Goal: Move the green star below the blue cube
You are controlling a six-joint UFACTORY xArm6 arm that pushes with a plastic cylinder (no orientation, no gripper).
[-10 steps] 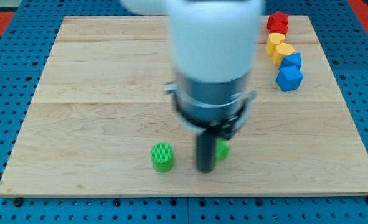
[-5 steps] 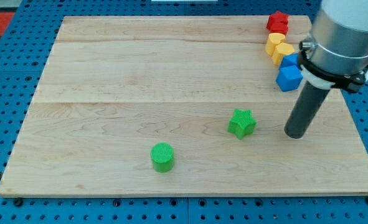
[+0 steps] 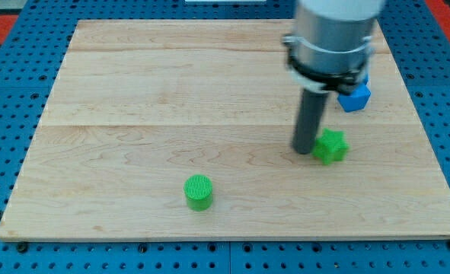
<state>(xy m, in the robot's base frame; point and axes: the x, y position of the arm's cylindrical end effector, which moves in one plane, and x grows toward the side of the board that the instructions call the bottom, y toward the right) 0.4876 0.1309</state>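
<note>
My tip (image 3: pixel 304 150) (a bare dark rod, with no pincer to spread or press together) rests on the pale wooden board (image 3: pixel 133 91), touching the left side of the green plastic star (image 3: pixel 331 145). The blue plastic cube (image 3: pixel 355 97) sits near, toward the view's top and slightly right. A green ribbed cylinder (image 3: pixel 199 192) stands well apart at lower left.

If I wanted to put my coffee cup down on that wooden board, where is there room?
The whole left half of the wooden board is bare, above and left of the green cylinder. It is crowded at right: my tip touches the green star, with the blue cube above.
</note>
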